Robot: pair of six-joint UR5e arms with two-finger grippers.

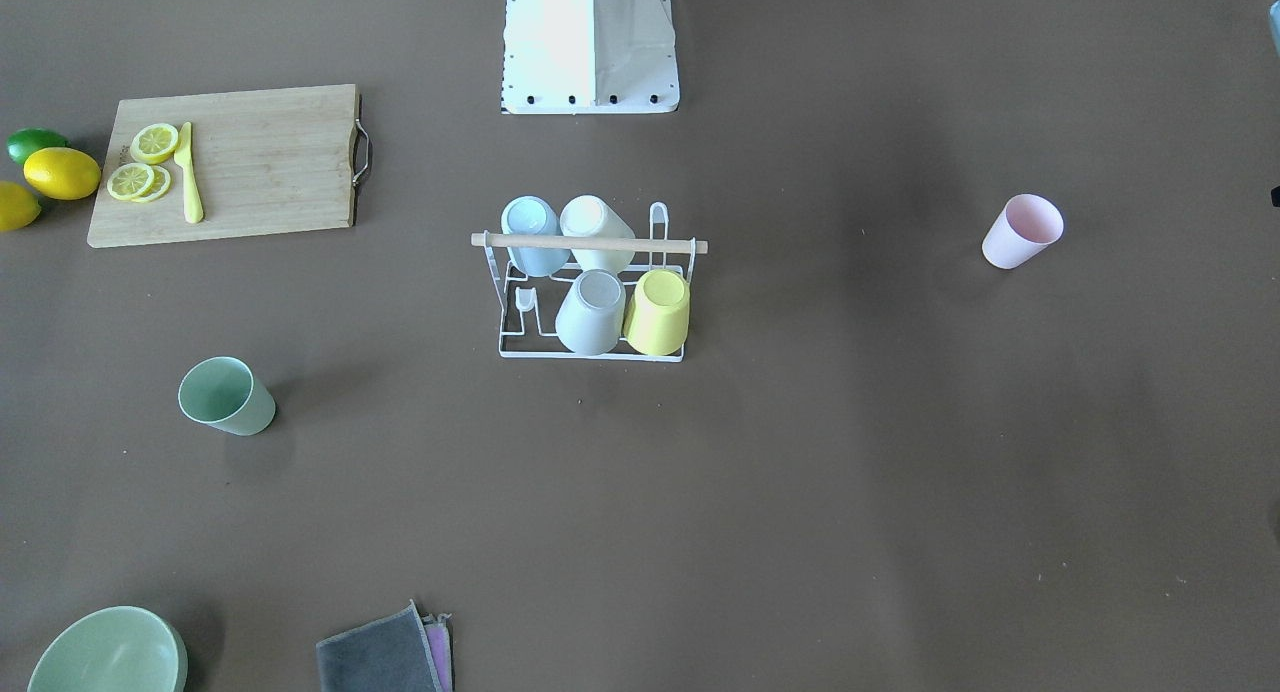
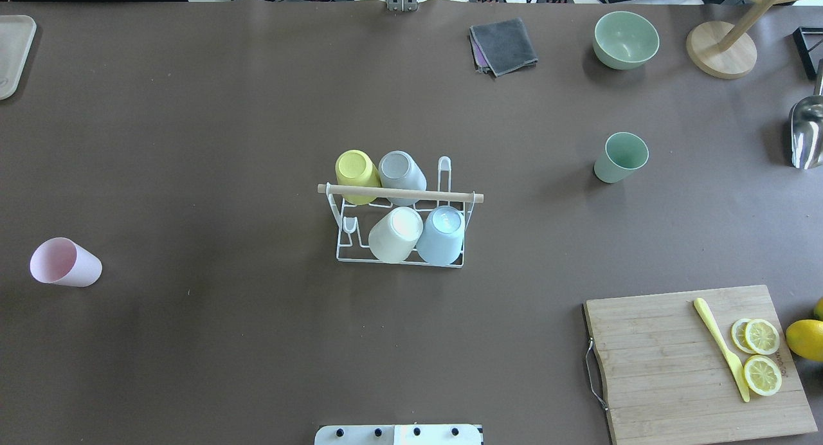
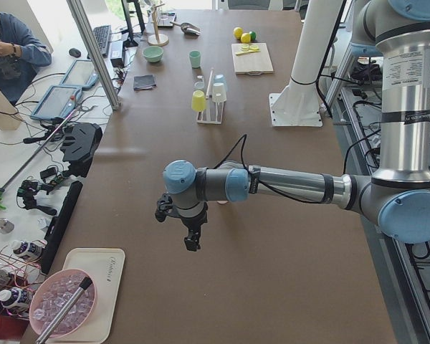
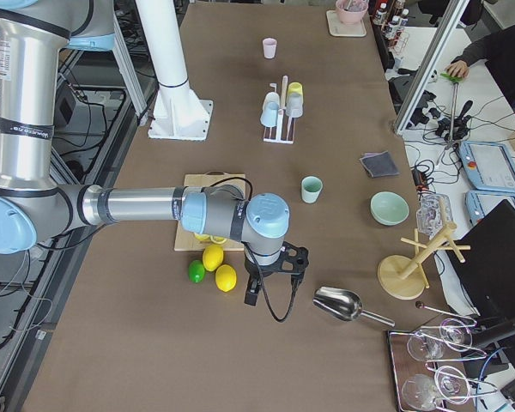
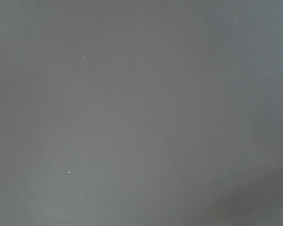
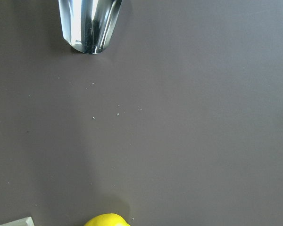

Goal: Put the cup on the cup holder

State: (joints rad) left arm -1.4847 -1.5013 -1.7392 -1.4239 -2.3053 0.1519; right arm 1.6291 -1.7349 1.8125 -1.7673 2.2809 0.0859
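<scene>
The white wire cup holder (image 2: 349,224), with a wooden handle (image 2: 398,193) across its top, stood at the middle of the tabletop (image 2: 193,143) and carried four upturned cups (image 2: 395,234). A pink cup (image 2: 64,262) stood well apart on its left. A green cup (image 2: 620,157) stood upright on its right.

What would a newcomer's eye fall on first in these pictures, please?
The white cup holder in the middle of the table, carrying four upside-down cups, draws the eye first. Two loose cups stand apart from it: a pink cup far on the robot's left, a green cup on its right.
</scene>
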